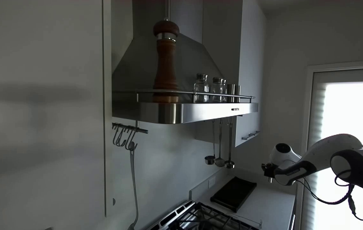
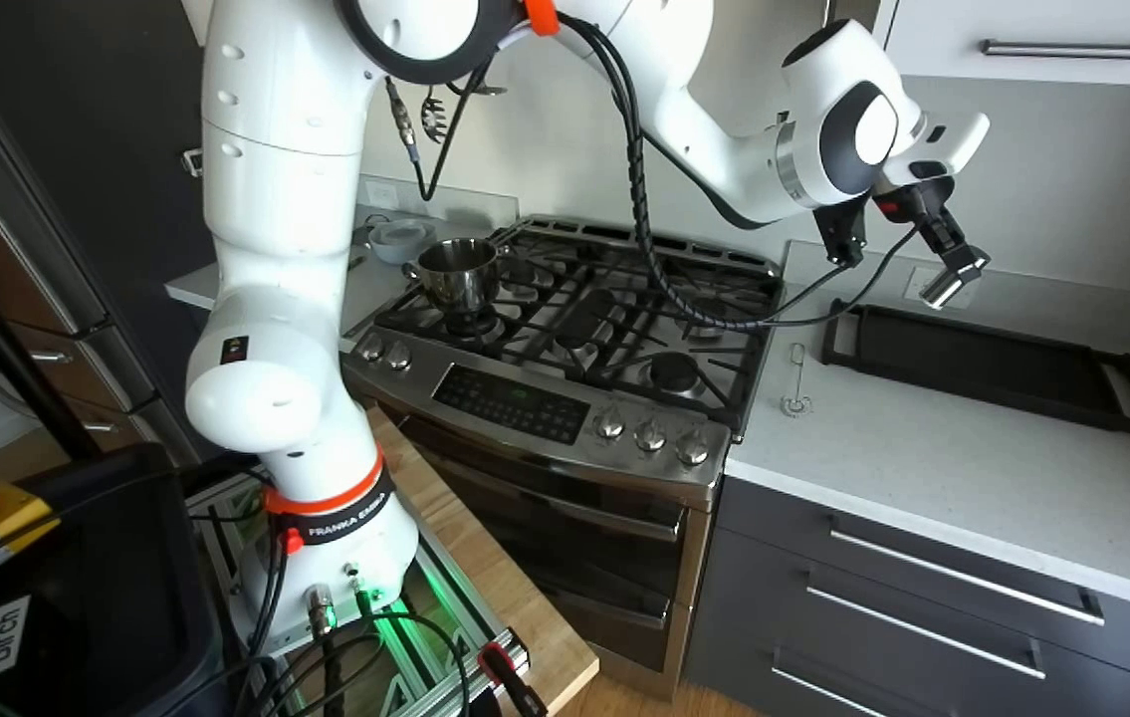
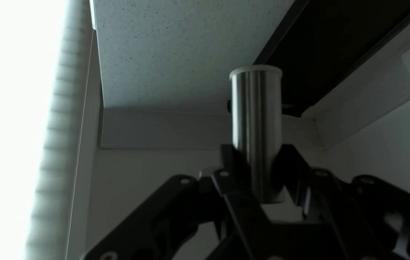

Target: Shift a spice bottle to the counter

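We are holding the shiny silver cylindrical metal spice bottle [image 3: 257, 108] in the air, apart from the pale speckled worktop [image 2: 923, 478].

In the wrist view, the fingers of our black two-fingered gripper [image 3: 257, 162] are standing narrow, pinching the bottle from both sides, while its rimmed end is pointing away from them. In an exterior view we are seeing the bottle in front of the low pale backsplash [image 2: 1062, 309], appearing above the line of the worktop's back edge; which corner it is hanging nearest, we cannot tell. A flat black rectangular tray [image 2: 983, 363] is lying along that edge, and a small thin-handled wire whisk [image 2: 797, 388] is lying near the edge beside the black-grated steel gas cooktop [image 2: 584, 319].
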Robot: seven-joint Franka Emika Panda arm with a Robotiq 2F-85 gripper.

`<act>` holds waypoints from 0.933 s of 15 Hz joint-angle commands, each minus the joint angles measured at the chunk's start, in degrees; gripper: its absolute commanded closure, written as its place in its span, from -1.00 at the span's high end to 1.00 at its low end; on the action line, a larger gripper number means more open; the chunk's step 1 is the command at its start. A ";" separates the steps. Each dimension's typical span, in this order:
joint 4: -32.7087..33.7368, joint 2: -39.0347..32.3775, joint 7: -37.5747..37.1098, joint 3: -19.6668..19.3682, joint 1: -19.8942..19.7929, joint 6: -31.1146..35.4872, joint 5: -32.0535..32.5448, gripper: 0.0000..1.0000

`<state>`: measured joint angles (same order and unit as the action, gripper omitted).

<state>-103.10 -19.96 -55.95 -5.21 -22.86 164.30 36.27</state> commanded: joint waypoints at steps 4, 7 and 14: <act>7.61 -9.19 0.65 0.25 0.35 -0.70 -0.74 -0.78; 5.47 -7.36 0.05 -0.16 0.64 -0.22 0.01 -0.28; 10.32 -11.45 -7.83 -5.46 4.79 -5.12 3.34 -0.78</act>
<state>-97.13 -27.26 -57.49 -6.66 -21.26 162.79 37.03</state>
